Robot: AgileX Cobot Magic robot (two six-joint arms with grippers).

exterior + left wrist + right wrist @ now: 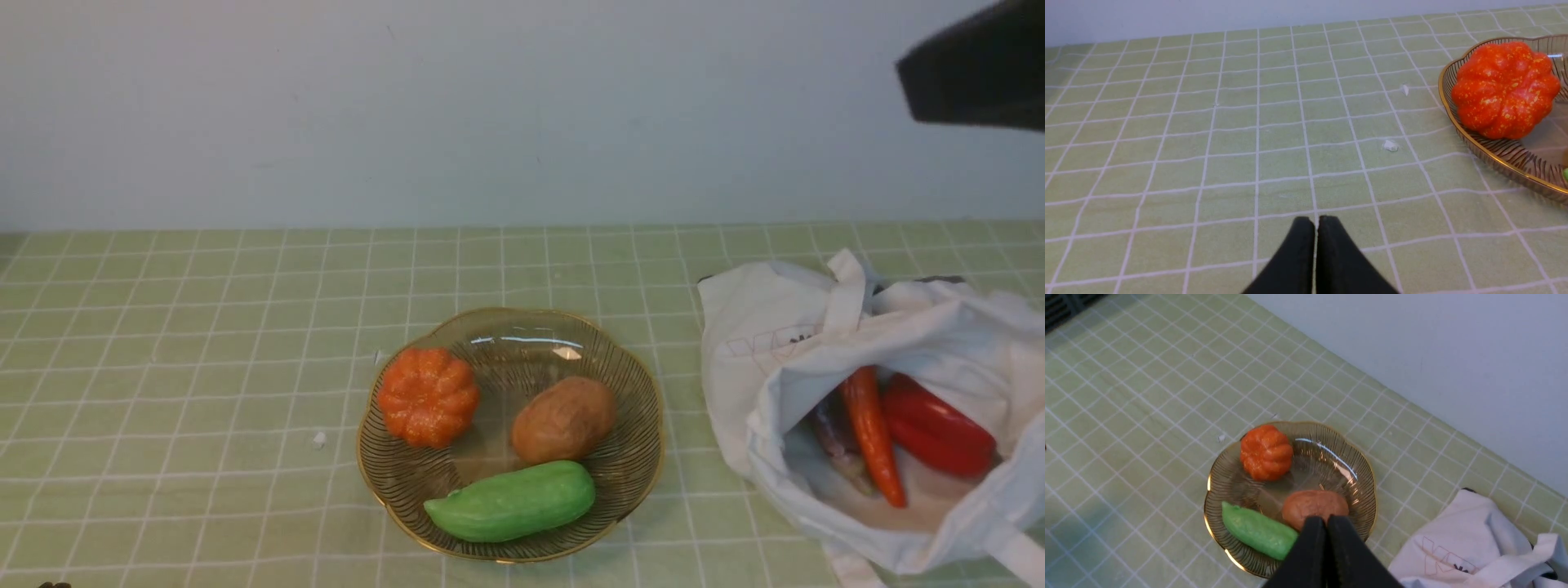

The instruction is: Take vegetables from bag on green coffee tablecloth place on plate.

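we log: green checked tablecloth [163, 327] over the bench. white bag [759, 327] at right, mouth open, faint print unreadable, holding pepper [935, 429], carrot [872, 433], eggplant [833, 433]. plate [522, 343] at centre, holding cucumber [510, 501], potato [563, 418], pumpkin [428, 396]. left gripper [1315, 232] clenched, empty, over bare cloth. right gripper [1326, 531] clenched, empty, raised high. white scraps [319, 439] beside the plate.

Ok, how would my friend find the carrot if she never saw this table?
Look for the white bag at the right side of the green checked cloth. Peek into its open mouth: the carrot is the slim orange one, lying between a fat shiny red pepper and a dark purple vegetable.
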